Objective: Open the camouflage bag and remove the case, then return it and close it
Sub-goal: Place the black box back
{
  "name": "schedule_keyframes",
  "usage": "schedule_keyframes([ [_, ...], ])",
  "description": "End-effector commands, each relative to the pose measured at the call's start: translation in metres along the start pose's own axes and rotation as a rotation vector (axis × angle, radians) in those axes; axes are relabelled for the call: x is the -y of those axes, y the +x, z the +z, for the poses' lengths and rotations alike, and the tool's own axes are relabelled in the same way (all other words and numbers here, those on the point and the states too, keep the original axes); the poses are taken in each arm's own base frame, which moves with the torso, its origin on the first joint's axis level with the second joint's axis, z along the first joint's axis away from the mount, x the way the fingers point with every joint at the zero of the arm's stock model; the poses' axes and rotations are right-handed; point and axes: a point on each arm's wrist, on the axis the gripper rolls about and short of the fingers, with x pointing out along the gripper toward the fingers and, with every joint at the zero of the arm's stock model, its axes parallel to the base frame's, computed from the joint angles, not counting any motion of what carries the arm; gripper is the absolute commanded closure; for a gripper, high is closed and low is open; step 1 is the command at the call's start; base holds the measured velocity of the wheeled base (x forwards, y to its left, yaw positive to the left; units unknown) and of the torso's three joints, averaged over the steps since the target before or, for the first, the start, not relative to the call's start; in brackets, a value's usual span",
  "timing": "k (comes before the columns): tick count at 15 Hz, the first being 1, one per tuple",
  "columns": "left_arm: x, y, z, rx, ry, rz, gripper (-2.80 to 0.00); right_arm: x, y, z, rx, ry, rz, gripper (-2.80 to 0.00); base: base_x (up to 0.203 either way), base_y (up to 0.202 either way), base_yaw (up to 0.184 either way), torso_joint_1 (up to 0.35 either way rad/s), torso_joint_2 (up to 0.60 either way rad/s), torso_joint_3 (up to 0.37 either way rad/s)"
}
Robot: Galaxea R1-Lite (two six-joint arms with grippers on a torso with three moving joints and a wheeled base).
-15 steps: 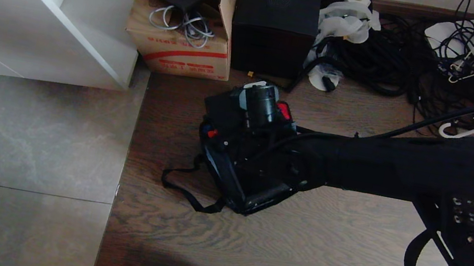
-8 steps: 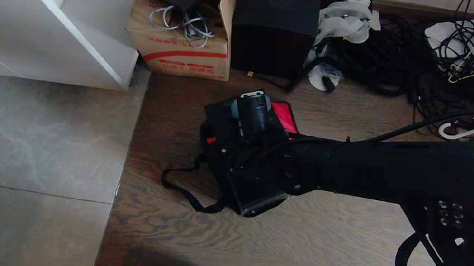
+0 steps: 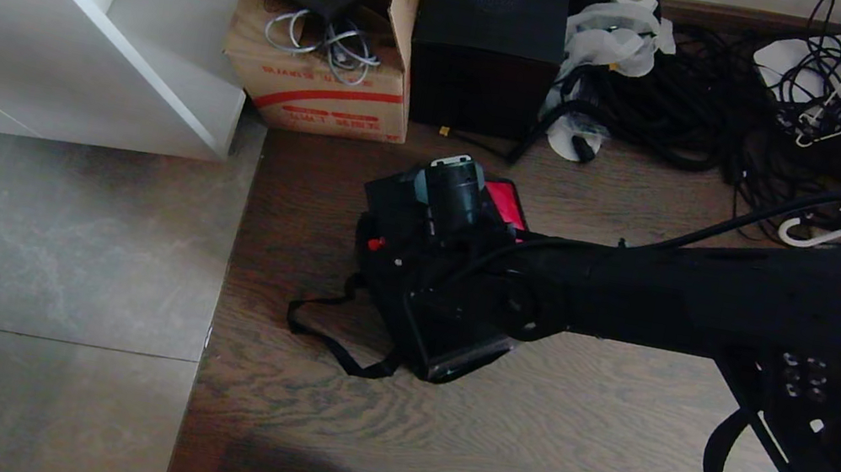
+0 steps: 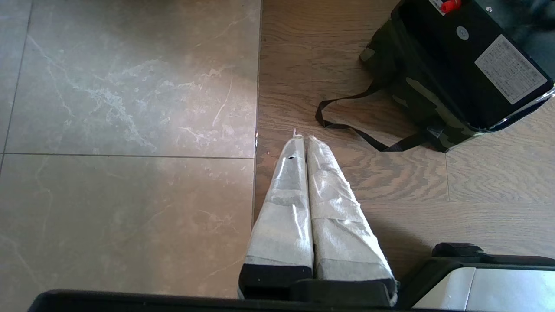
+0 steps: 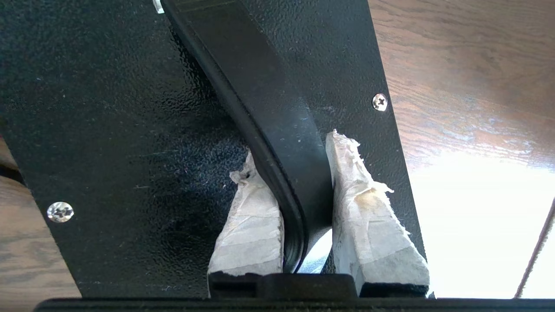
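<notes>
Black and pebble-textured, the case (image 5: 108, 108) fills most of the right wrist view. It is a flat, rigid box with screw heads at its edges, and its curved black handle (image 5: 269, 130) runs straight between the taped fingers (image 5: 247, 225) of the right gripper (image 5: 297, 186), which are clamped onto that handle from both sides. Seen from the head camera, the case (image 3: 398, 266) sits directly beneath and just ahead of the gripper, standing in or partly out of the camouflage bag (image 4: 416, 99) on the wooden floor (image 3: 520, 458); how deep it sits cannot be told. A red flap of the bag's lid lining (image 3: 506, 201) shows just beyond the wrist, so the bag is open.

As a judgement, the case will behave as a stiff, fairly heavy load: it will not flex, but hanging from one handle it may swing or tilt. The handle is smooth and could slip between the pads, so a centred hold at its middle seems safest. The bag, by contrast, is soft fabric that may sag or drag along with the case. Its loose black strap (image 3: 323, 335) trails on the floor to the gripper's left.

Farther out, beyond the gripper, stand a red-striped cardboard box (image 3: 325, 66), a tall black box (image 3: 487, 42) and a tangle of cables (image 3: 707, 105).

Away to the left, the left gripper (image 4: 303, 143) hangs idle above the floor, its taped fingers pressed together on nothing.
</notes>
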Motion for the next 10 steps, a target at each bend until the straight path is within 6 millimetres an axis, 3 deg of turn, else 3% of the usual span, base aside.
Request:
schedule_keyframes([
  [1,0.000,0.001,-0.003,-0.009,0.000,0.000,0.00,-0.001,0.001,0.002,0.008,0.007,-0.003,0.00,0.000,0.000,0.000,0.000,0.00,0.000],
  [5,0.000,0.001,-0.003,-0.009,0.000,0.000,0.00,-0.006,0.004,0.006,0.024,0.020,-0.001,0.00,0.000,0.000,0.000,0.000,0.00,0.000],
  [10,0.000,0.001,-0.003,-0.009,0.000,0.000,0.00,-0.018,0.013,-0.007,0.014,0.011,0.000,0.00,0.000,0.000,0.000,0.000,0.00,0.000],
])
